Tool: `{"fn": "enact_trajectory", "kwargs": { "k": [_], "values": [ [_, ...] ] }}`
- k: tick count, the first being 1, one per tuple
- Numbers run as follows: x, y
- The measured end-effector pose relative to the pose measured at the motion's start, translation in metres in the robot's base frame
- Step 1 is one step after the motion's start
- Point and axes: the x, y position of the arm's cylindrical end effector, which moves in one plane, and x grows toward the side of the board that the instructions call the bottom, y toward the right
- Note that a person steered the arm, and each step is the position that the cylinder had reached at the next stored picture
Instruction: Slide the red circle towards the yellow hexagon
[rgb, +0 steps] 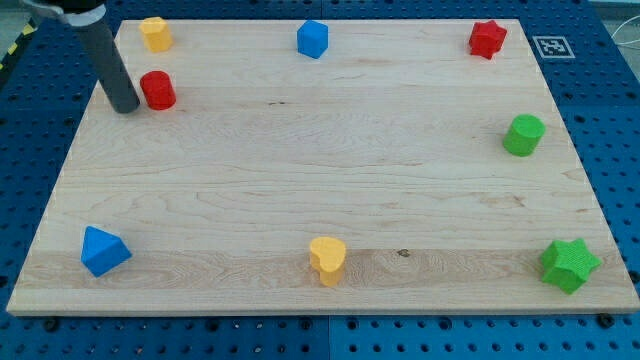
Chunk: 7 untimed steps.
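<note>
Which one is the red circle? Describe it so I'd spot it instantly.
Look at the wooden board's top left corner in the view. Just below the yellow hexagon stands the red circle, with my tip right against its left. Unlike the red star, it is round.

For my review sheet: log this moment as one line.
my tip: left of, beside red circle | yellow hexagon: above circle, apart | task: unfinished

No readable words, brand names or numbers anywhere in this shot. The one sign is a small black-and-white square marker (552, 46), a coded pattern, sitting on the blue perforated bench (600, 150) just off the far right corner of the wooden board (320, 180). Its pattern carries no legible letters or digits.
</note>
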Motion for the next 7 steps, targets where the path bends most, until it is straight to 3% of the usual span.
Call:
{"fn": "enact_trajectory", "kwargs": {
  "k": [2,7],
  "values": [
    [0.002,0.046],
    [-0.029,0.052]
  ]
}}
